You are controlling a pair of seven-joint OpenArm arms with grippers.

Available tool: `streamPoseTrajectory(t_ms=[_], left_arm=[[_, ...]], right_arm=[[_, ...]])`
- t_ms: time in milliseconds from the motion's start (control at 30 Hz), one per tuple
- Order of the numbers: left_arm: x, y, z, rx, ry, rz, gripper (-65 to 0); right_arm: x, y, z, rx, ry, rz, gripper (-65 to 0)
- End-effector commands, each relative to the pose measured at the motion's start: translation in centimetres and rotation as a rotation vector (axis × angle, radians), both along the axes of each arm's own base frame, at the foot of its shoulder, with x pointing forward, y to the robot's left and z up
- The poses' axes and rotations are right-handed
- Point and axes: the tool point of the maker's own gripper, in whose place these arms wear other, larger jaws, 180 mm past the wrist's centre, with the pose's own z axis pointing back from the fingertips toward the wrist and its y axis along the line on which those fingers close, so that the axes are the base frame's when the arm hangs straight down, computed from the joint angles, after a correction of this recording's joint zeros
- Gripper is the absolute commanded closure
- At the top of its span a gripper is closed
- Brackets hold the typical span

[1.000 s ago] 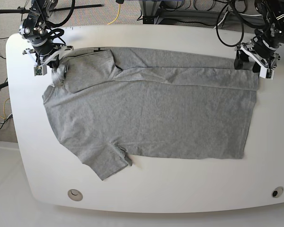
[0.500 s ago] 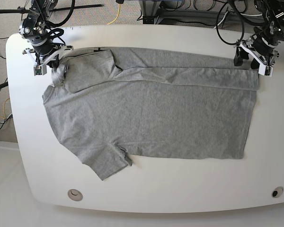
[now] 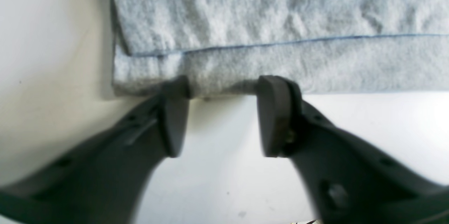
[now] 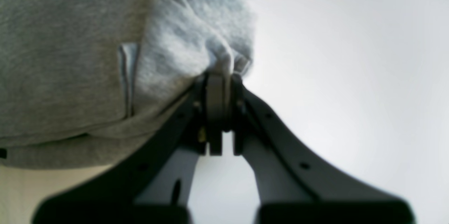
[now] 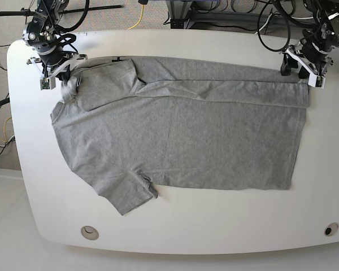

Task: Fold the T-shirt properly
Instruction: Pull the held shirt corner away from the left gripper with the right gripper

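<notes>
The heather-grey T-shirt [image 5: 181, 135] lies flat on the white table [image 5: 175, 226], collar end to the left, with its far long edge folded over toward the middle. My right gripper [image 5: 61, 79] is at the far left corner; in the right wrist view it [image 4: 219, 76] is shut on a bunched fold of the T-shirt [image 4: 70, 41]. At the far right corner my left gripper [image 5: 301, 71] stands open. In the left wrist view its [image 3: 222, 89] fingertips [image 3: 173, 90] hover above the folded edge of the T-shirt [image 3: 280, 6], with nothing between them.
A short sleeve [image 5: 127, 195] sticks out toward the table's front edge. Cables [image 5: 138, 14] and stand legs lie beyond the far edge. Round insets sit at the front left [image 5: 90, 231] and front right [image 5: 329, 229].
My left gripper has drawn back a little toward the far edge, off the shirt's corner, and its jaws have narrowed somewhat. The right gripper and the shirt have stayed put.
</notes>
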Motion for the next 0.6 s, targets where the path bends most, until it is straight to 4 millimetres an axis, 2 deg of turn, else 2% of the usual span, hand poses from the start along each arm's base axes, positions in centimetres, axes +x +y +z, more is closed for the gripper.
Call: streamPoseTrajectory(t_ms=[0, 100, 167, 233, 267, 367, 467, 567], left_arm=[[0.9, 0.4, 1.6, 0.006, -0.058, -0.003, -42.0], [1.1, 0.4, 2.1, -0.003, -0.081, 0.001, -47.8], [1.1, 0.5, 2.1, -0.007, -0.086, 0.007, -49.3], [1.1, 0.6, 2.2, -0.007, -0.091, 0.012, -49.3], [1.3, -0.7, 1.3, -0.032, -0.065, 0.005, -48.0], [2.4, -0.6, 1.9, -0.031, -0.091, 0.006, -48.0], [2.3, -0.5, 2.0, -0.020, -0.077, 0.001, -47.9], [2.6, 0.2, 3.4, 0.019, -0.087, 0.001, -47.9]], right_arm=[[0.5, -0.4, 1.0, -0.022, -0.029, 0.012, 0.0], [0.5, -0.4, 0.9, -0.022, -0.027, 0.014, 0.0], [0.5, -0.4, 0.9, -0.021, -0.028, 0.014, 0.0], [0.5, -0.4, 0.9, -0.022, -0.027, 0.014, 0.0], [-0.5, 1.7, -0.9, 0.031, 0.024, 0.020, -2.5], [-0.8, 2.2, -1.2, 0.042, 0.044, 0.016, -2.5], [-0.9, 2.4, -1.2, 0.042, 0.056, 0.018, -2.5], [-0.4, 2.1, 0.0, 0.021, 0.031, 0.021, -2.5]])
